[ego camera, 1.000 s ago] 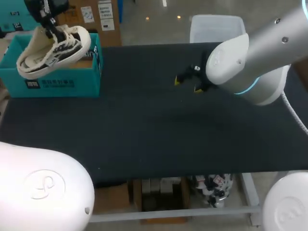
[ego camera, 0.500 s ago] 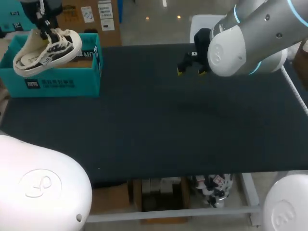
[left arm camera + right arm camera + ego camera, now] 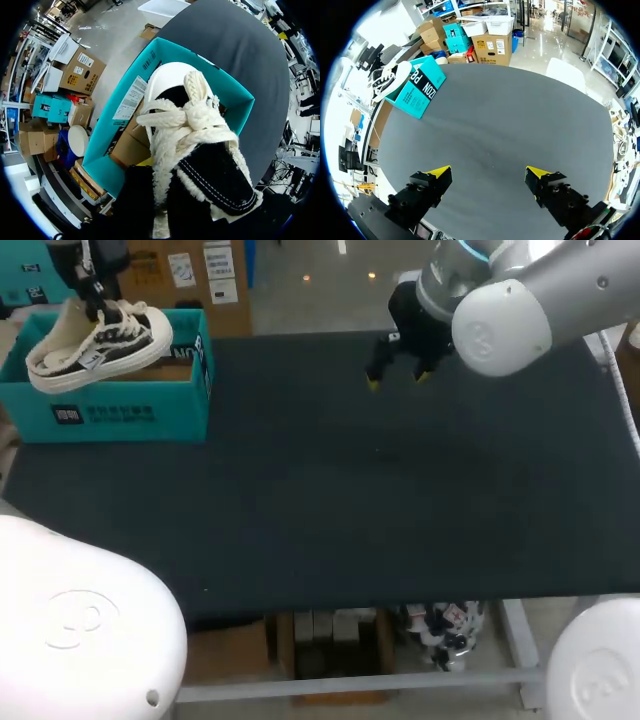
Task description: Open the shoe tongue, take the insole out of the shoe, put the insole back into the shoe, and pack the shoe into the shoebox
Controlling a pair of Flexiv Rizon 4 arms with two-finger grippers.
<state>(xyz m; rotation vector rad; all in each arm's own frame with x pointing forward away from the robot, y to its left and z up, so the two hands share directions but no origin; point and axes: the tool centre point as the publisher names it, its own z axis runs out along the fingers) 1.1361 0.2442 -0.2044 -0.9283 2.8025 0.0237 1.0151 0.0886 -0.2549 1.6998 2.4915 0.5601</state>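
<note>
the right claw [image 3: 396,380] has drawn back from the middle of the desk [image 3: 330,520] to its far edge, upper centre-right of the head frame. its fingers stand wide apart with nothing between them. farther off, in the upper left corner, the left claw [image 3: 96,300] has brought the shoe [image 3: 95,340] lower and flatter. the shoe now hangs sole down just over the open shoebox [image 3: 120,410], the claw gripping it by the laced upper. i judge this the packing step, with only the lowering and letting go left.

the two arms are well apart, most of the desk's width between them, so the right arm should not hinder. the tight place is the box rim: the shoe takes up much of the box's length, so toe or heel could catch a wall. the box stands at the desk's far left corner, with little margin beyond it.
</note>
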